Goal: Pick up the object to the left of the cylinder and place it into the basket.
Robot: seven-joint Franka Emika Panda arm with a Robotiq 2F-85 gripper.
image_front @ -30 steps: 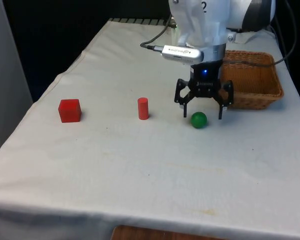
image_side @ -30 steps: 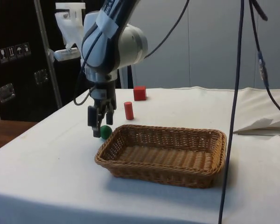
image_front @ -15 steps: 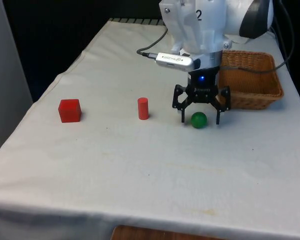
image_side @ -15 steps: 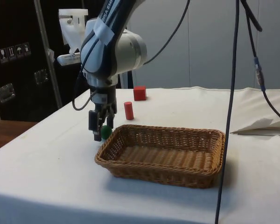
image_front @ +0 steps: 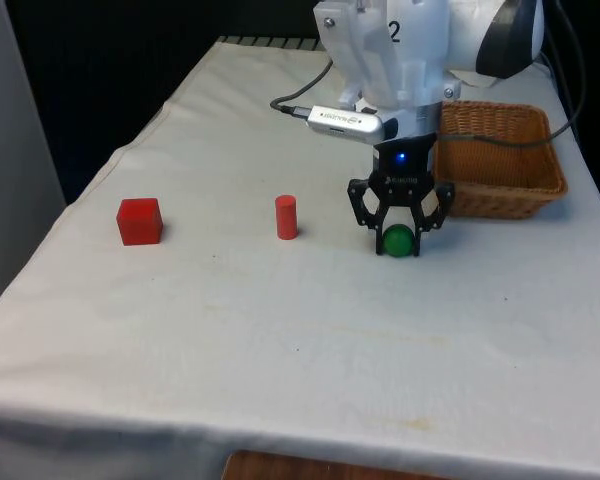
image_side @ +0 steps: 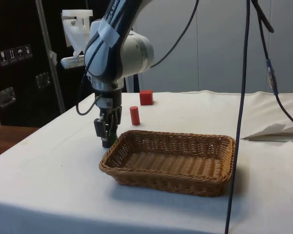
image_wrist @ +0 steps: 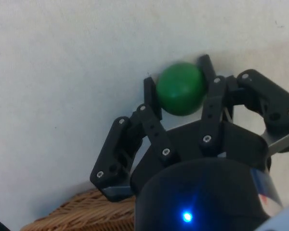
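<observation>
You had gripper [image_front: 398, 240] down at cloth [image_front: 280, 320], fingers [image_wrist: 151, 98] clamped on ball [image_front: 398, 240] (green, sat on cloth). Ball lay on front view's right of cylinder [image_front: 286, 217], just beside basket [image_front: 540, 190] near corner. Cube [image_front: 139, 221] stood well apart on cylinder's other side, front view's left. Side view: gripper [image_side: 107, 139] touched down just beside basket [image_side: 136, 170] rim, cylinder [image_side: 134, 115] and cube [image_side: 146, 97] farther off.
</observation>
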